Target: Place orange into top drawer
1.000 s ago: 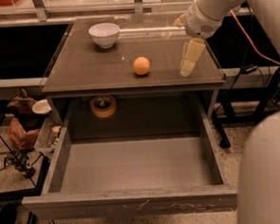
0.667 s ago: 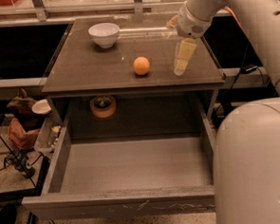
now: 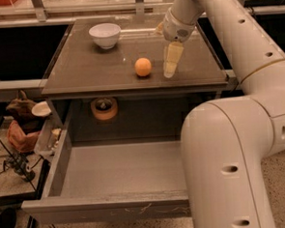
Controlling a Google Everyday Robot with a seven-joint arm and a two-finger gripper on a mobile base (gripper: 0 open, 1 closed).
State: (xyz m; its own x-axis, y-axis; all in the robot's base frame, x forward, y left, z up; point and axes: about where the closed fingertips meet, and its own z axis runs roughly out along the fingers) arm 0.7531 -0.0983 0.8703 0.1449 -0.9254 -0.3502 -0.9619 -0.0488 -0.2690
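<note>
The orange sits on the grey-brown tabletop, near its front middle. My gripper hangs down from the white arm just to the right of the orange, apart from it by a small gap, low over the tabletop. It holds nothing that I can see. The top drawer is pulled out wide below the table, its flat grey interior bare but for a roll of tape. The arm's big white links cover the drawer's right side.
A white bowl stands at the back left of the tabletop. A tan roll of tape lies inside the drawer, at its back left. Cables, a bag and a small white dish clutter the floor at the left.
My gripper has moved left across the tabletop toward the orange. The arm's body has swung in front of the drawer's right side. The orange has not moved.
</note>
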